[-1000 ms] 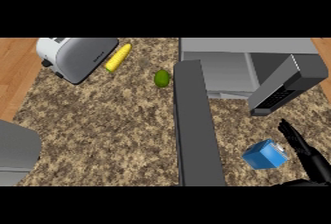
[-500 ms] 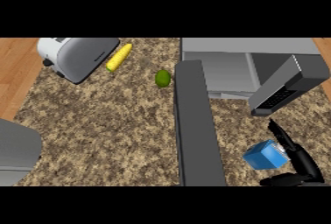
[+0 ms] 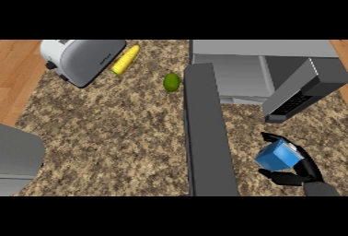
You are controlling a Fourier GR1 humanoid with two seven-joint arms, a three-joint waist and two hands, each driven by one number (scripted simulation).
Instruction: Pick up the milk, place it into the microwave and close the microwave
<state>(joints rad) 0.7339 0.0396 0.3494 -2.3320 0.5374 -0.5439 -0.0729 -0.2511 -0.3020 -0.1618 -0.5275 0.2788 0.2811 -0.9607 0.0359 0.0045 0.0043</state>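
Observation:
The milk (image 3: 276, 157) is a small blue carton with a white top, on the speckled counter at the lower right, right of the microwave's open door (image 3: 207, 133). My right hand (image 3: 304, 167) comes in from the lower right corner and is curled round the carton: fingers on its far and right sides, thumb under its near edge. The microwave (image 3: 238, 69) stands at the back right with its light grey cavity open toward me. My left hand does not show.
A silver toaster (image 3: 81, 60) stands at the back left with a yellow corn cob (image 3: 126, 60) beside it. A green avocado (image 3: 171, 82) lies just left of the door's far end. A grey rounded shape (image 3: 17, 161) fills the lower left edge.
My right hand moved left from beside the carton and curled its fingers and thumb round it. The carton now sits slightly tilted in the hand.

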